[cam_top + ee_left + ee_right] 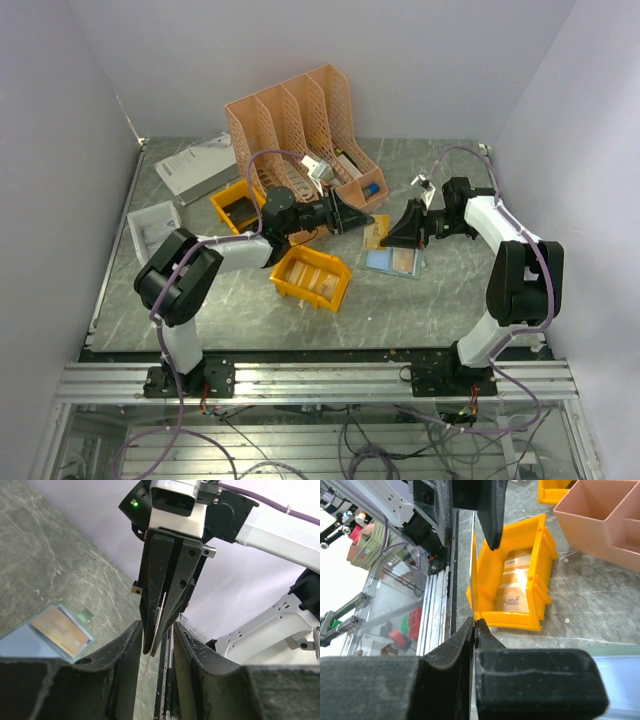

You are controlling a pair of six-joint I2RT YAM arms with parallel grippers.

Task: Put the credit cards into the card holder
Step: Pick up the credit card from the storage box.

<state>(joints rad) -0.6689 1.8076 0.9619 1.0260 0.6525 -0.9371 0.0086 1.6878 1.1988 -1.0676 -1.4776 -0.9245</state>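
Note:
The card holder (392, 262) lies open on the table, light blue inside, with a tan-brown credit card (402, 261) resting on it. The left wrist view shows the same holder (20, 647) and card (61, 630). My right gripper (390, 236) is shut on a thin yellow card held edge-on (472, 580), high above the holder's back left. My left gripper (364, 222) meets it nose to nose, open, its fingers (131, 645) standing either side of the right gripper's tips (152, 650) and the card (146, 667) without touching it.
A yellow bin (312, 277) near the holder has pale cards (515, 587) inside. A second yellow bin (238, 205), a pink file rack (295, 120), a white tray (152, 225) and a grey box (195, 165) stand at the back left.

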